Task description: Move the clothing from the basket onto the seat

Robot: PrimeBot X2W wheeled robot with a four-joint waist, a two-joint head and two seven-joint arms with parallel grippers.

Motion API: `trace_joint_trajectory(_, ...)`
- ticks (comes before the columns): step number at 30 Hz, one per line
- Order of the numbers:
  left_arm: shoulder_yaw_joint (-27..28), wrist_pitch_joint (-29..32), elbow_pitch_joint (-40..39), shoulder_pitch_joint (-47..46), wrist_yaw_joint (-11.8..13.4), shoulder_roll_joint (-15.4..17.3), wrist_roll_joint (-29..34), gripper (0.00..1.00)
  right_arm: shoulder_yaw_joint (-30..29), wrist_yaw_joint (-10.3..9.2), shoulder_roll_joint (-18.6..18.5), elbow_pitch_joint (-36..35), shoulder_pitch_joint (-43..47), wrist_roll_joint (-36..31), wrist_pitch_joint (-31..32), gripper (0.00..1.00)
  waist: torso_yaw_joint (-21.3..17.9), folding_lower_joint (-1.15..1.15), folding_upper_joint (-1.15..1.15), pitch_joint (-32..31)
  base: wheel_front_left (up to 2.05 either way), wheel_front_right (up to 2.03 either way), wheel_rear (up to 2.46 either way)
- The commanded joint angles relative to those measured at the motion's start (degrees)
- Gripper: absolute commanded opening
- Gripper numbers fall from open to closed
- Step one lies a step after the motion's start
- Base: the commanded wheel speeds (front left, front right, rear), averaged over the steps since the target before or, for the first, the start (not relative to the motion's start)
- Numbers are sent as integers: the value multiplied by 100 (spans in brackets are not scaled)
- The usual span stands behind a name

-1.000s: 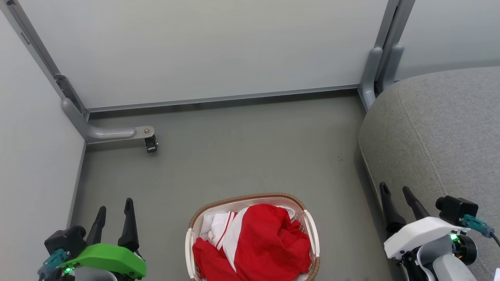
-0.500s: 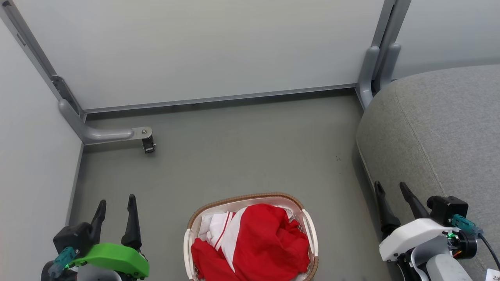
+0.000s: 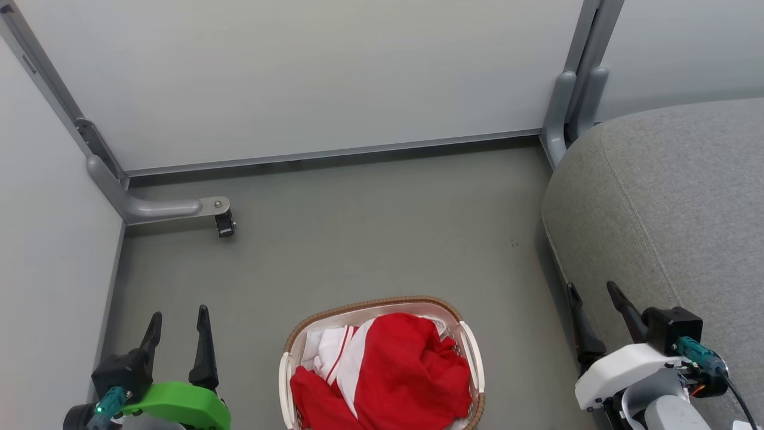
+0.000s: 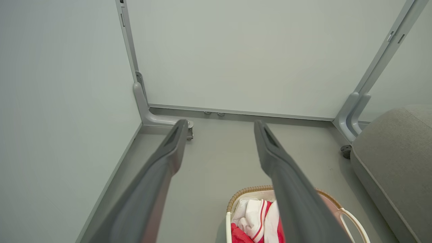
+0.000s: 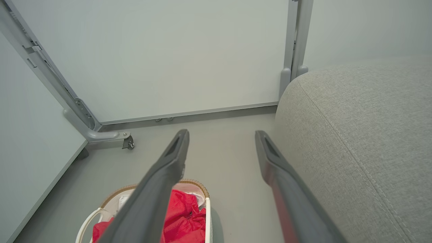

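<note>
As far as I can judge, nothing of the task is done yet. The clothing [image 3: 394,370], a bunched heap of bright red fabric with white panels and thin red-and-white striped trim, lies wholly inside the basket [image 3: 373,303] and fills it up to about its brown woven-look rim. The grey upholstered seat [image 3: 668,197] stands to the basket's right across a strip of bare grey floor [image 3: 358,239], and no red fabric lies on the part of it that shows. What is left is the whole job: reach into the basket, take hold of the fabric, lift it, carry it rightward and let it go on the cushion. Whether the heap is one garment or several I cannot tell, so more than one trip may be needed. The left gripper [image 3: 179,313] hangs over the floor to the basket's left, well apart from it, its two dark fingers pointing away from the robot toward the pale partition wall beyond the basket. The right gripper [image 3: 592,288] hangs to the basket's right, beside the seat's near edge, pointing the same way. Both pairs of jaws are spread wide with nothing between them, and neither touches the fabric or the basket.
</note>
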Motion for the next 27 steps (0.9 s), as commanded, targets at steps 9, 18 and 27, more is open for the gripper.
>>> trace_joint_trajectory(9, 156, -145, 95, 165, -20, -76, 440, 100, -38, 2, 57, 16, 19, -483, -145, 100, -72, -1, 0, 4, 0, 0, 0)
trace_joint_trajectory(18, 258, -250, 159, 224, -22, -108, 783, 100, -171, 1, 83, 81, 55, -851, -231, 100, -96, -1, 0, -15, 0, 0, 0)
trace_joint_trajectory(27, 241, -279, 233, 285, -30, -117, 675, 100, -135, 1, 106, 154, 66, -991, -278, 100, -115, -1, 0, -20, 0, 0, 0)
